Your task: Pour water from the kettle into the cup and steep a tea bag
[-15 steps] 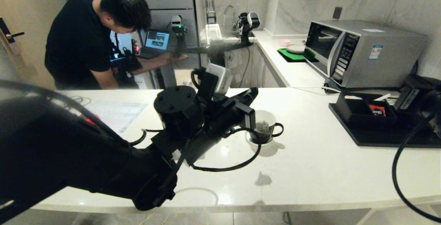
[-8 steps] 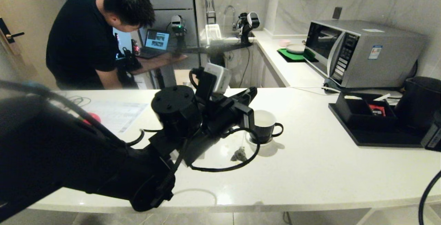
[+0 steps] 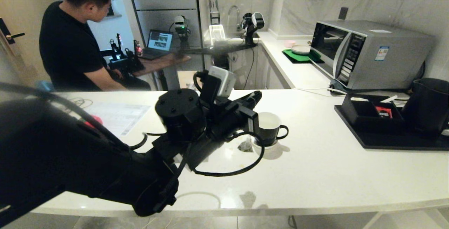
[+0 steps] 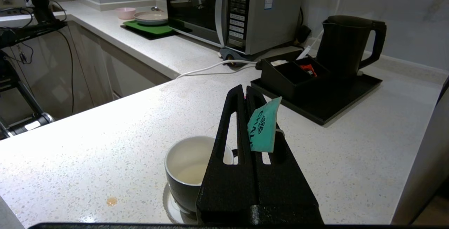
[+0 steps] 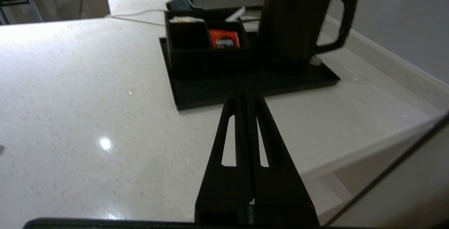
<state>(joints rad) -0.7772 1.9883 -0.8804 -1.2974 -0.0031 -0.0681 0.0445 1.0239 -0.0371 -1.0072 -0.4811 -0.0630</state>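
Left gripper (image 4: 245,94): above glossy black white-lined cup (image 4: 187,167), clamped on teal paper tag (image 4: 263,125), suspending pale tea bag (image 3: 245,147) beside cup for dunking; right gripper (image 5: 245,92): fingers together, empty; matte black kettle (image 5: 298,22) parked on tray

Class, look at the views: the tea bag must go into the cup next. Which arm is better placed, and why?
Left. Its end effector is shut on the teal tag, the tea bag dangling beside the cup. The right end effector is shut and empty, facing the kettle.
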